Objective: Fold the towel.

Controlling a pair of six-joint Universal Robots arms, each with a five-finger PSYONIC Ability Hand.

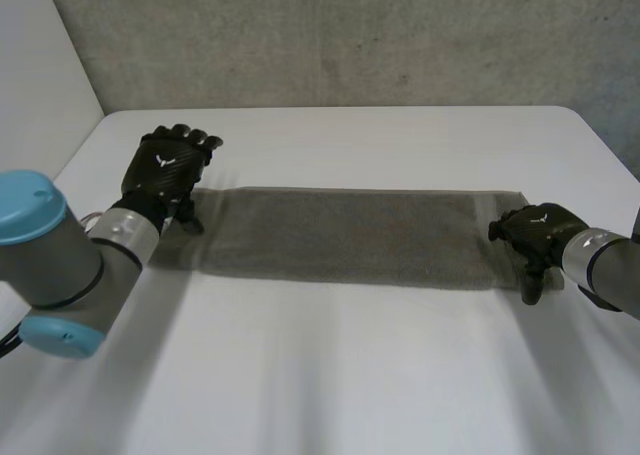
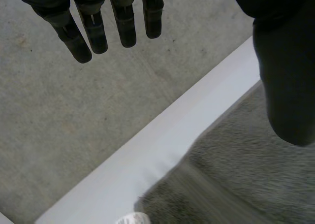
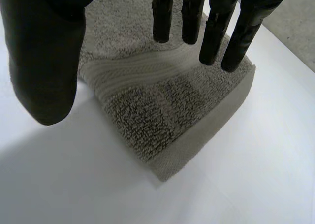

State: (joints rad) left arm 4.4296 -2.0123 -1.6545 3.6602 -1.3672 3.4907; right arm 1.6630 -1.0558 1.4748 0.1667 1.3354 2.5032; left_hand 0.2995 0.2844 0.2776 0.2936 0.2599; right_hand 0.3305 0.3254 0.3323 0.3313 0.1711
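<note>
A grey towel (image 1: 350, 237) lies flat as one long strip across the white tabletop (image 1: 350, 375), with a hand at each short end. The left hand (image 1: 168, 170) hovers at the far corner of its end. Its fingers (image 2: 93, 29) are straight and set well apart from the thumb (image 2: 288, 86), holding nothing, and only the thumb is over the pile. The right hand (image 1: 535, 230) sits above the other end, fingers (image 3: 216, 32) straight over the woven band (image 3: 128, 74) and thumb out over bare tabletop, also holding nothing. The step in hand looks like taking hold of the ends, probably to bring one over the other. To do that well, each hand should come down until fingers and thumb straddle the short edge, then pinch every layer of it; the terry is thick and a shallow nip would likely lift just the top ply. Grip near the edge's middle rather than a corner, lift enough to clear the pile, and keep the side edges lined up while carrying it across.
</note>
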